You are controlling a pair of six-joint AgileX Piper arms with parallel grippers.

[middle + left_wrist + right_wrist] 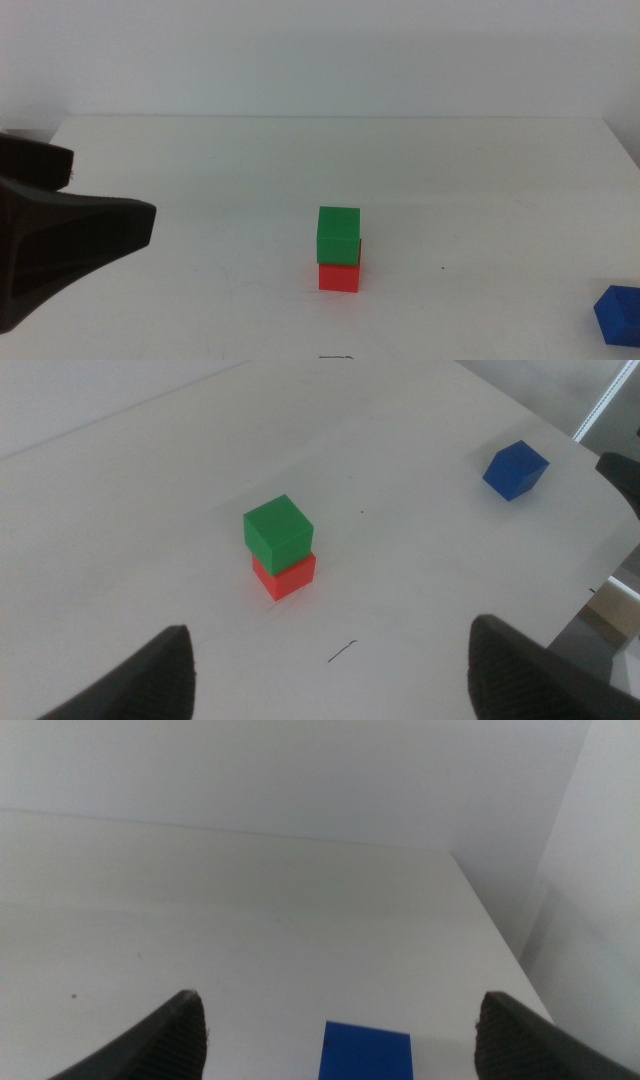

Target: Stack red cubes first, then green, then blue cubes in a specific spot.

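The green cube (338, 231) sits on the red cube (339, 275) at the middle of the white table, slightly offset. The stack also shows in the left wrist view, green cube (278, 529) on red cube (288, 576). My left gripper (108, 190) is open and empty at the left, well clear of the stack; its jaws (330, 680) are spread wide. The blue cube (618, 313) lies alone at the front right corner. My right gripper (340, 1010) is open, with the blue cube (367, 1051) between and ahead of its jaws, not touched. It is out of the middle view.
The table's right edge (600, 550) runs close beside the blue cube (515, 468). A short dark mark (342, 651) lies on the tabletop in front of the stack. The white wall stands behind the table.
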